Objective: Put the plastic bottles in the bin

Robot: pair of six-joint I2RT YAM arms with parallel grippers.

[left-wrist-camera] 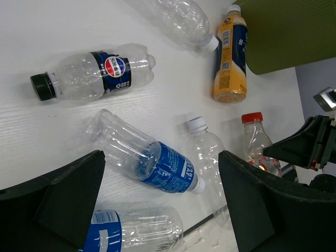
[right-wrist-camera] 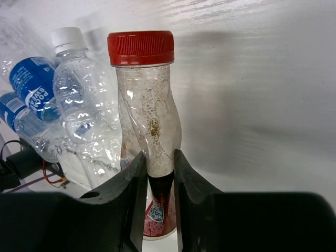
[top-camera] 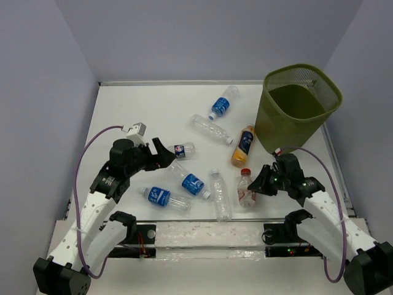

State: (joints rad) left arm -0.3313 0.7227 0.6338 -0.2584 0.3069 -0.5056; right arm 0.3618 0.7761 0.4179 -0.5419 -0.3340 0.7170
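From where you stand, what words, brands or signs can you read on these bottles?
"POCA…": white letters, only partly legible, on the blue-labelled bottle; the rest curves away.
Pepsi globe logo on the black-capped bottle; its writing is too small.
Orange bottle: a code square, print too small.
Red-capped bottle: QR code, text blurred.

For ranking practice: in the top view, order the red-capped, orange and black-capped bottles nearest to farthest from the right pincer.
1. Red-capped bottle, in the right pincer.
2. Orange bottle, by the bin.
3. Black-capped bottle, further left.
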